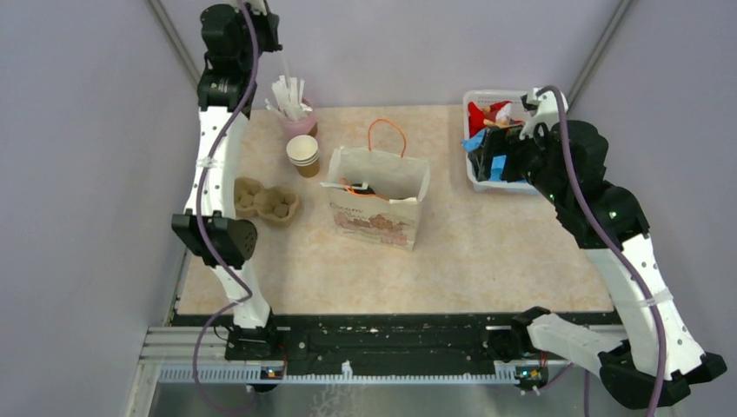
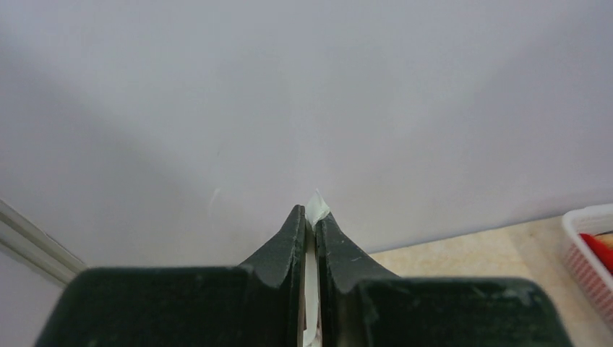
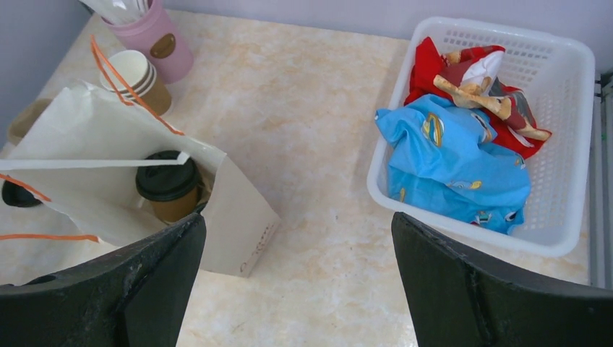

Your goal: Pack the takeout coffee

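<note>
Left claw [image 2: 309, 217] raised high against the back wall, clamped tight on one white straw [image 2: 316, 204]. Right claw [image 3: 297, 220] spread wide, holding nothing, hovering over the table [image 3: 318, 108] between the paper bag [image 3: 242, 213] and the white basket [image 3: 477, 29]. Bag upright near table centre, mouth open. One lidded coffee cup [image 3: 168, 185] stands upright inside it. A second black lid [image 3: 14, 194] shows deeper in the same opening, mostly hidden. Pink cup [image 1: 298, 124] of straws at the back left.
</note>
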`<action>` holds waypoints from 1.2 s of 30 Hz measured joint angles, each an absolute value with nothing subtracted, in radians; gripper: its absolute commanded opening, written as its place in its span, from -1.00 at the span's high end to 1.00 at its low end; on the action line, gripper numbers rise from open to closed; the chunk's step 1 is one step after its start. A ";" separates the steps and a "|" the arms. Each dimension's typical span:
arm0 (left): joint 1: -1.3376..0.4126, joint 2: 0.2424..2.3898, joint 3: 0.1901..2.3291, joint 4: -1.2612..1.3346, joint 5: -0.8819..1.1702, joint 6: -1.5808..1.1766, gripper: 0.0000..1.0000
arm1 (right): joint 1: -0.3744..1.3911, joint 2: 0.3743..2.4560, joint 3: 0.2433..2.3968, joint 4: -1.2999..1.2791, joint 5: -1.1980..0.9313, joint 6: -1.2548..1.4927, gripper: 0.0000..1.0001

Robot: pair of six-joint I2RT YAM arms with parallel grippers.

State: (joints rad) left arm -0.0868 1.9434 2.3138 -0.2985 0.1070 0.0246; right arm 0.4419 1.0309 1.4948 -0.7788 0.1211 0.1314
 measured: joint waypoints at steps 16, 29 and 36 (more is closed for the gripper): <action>-0.064 1.399 1.927 -0.120 0.338 -0.398 1.00 | 0.442 0.974 1.446 -0.737 0.039 0.207 -0.97; -0.178 1.224 1.313 0.189 0.544 -0.814 1.00 | 0.442 0.891 1.399 -0.725 0.013 0.288 -0.97; -0.397 1.179 1.114 0.303 0.419 -0.789 0.96 | 0.442 0.843 1.380 -0.727 0.014 0.337 -0.97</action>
State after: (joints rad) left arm -0.3973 1.1786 1.1145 0.3027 0.4194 -0.7891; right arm 0.4419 0.8433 1.3800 -0.7265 0.0135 0.3367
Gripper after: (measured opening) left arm 0.090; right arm 0.985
